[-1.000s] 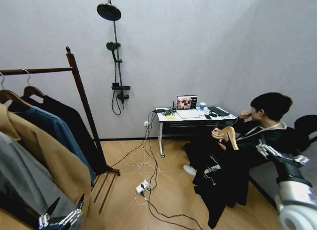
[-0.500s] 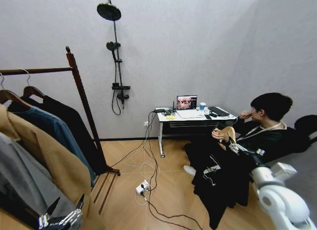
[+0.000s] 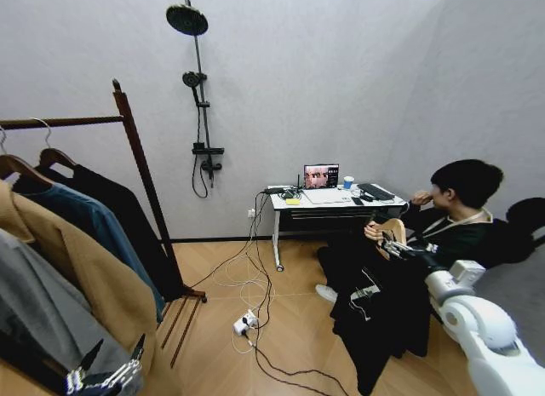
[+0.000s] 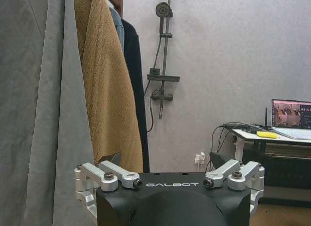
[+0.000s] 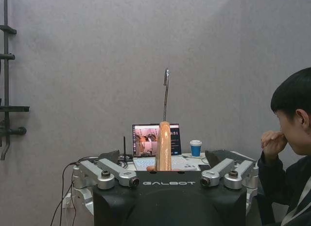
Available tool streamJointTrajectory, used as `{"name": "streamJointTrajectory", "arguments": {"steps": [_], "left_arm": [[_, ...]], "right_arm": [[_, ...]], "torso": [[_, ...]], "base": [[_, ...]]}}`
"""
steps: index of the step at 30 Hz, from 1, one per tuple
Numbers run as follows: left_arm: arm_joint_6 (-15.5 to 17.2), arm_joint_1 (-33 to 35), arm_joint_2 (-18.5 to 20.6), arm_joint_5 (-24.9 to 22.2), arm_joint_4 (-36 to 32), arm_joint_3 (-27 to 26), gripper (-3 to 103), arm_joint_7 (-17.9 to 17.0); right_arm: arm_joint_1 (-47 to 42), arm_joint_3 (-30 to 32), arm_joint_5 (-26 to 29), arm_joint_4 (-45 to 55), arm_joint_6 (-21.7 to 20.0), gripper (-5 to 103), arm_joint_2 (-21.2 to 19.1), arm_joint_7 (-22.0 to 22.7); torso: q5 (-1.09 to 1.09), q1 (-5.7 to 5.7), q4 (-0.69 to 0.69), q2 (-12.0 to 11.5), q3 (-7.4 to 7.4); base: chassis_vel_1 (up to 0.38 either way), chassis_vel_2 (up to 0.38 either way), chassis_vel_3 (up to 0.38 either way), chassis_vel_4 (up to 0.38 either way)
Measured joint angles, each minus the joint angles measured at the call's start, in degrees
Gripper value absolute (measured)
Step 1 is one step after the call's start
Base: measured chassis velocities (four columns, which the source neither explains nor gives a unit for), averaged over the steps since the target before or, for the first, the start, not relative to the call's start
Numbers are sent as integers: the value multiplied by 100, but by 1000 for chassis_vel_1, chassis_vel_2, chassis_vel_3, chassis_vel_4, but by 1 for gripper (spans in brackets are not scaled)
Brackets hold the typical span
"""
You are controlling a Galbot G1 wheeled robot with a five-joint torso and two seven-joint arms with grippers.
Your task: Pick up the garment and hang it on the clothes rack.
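The garment (image 3: 375,319), limp and light, hangs from a stiff wooden hanger (image 5: 163,146) held by a seated person; the right gripper (image 5: 164,168), fingers spread astride the hanger neck, should grip there.

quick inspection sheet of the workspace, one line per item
surface: wooden floor, bare apart from cables.
job's things: garment hangs dark from a light wooden hanger that a seated person's hand holds up; clothes rack on the robot's left already carries coats.
clutter: laptop, blue cup and small items on the white desk.
grippers: right gripper at the hanger, jaws open either side of it; left gripper low beside the rack's coats, jaws open.
cables: power strip and loose leads on the floor.
surroundings: grey walls, shower fixture.
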Motion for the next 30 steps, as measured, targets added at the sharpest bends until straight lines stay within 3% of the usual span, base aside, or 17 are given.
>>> {"name": "streamJointTrajectory", "arguments": {"steps": [4, 12, 18, 23, 26, 30], "left_arm": [[0, 0, 0, 0, 0, 0, 100, 0], [0, 0, 0, 0, 0, 0, 100, 0], [0, 0, 0, 0, 0, 0, 100, 0], [0, 0, 0, 0, 0, 0, 100, 0], [0, 0, 0, 0, 0, 0, 100, 0], [0, 0, 0, 0, 0, 0, 100, 0]], "right_arm": [[57, -58, -91, -76, 98, 87, 11, -66], [122, -137, -547, -246, 267, 54, 80, -129], [151, -153, -626, -353, 374, 38, 108, -131], [238, -183, -597, -499, 671, 16, 121, -210], [280, -196, -585, -571, 754, 10, 136, -221], [322, -198, -531, -580, 847, 10, 162, -178]], "torso": [[0, 0, -1, 0, 0], [0, 0, 0, 0, 0], [0, 0, 0, 0, 0], [0, 0, 1, 0, 0], [0, 0, 0, 0, 0], [0, 0, -1, 0, 0]], "base": [[0, 0, 0, 0], [0, 0, 0, 0], [0, 0, 0, 0], [0, 0, 0, 0], [0, 0, 0, 0], [0, 0, 0, 0]]}}
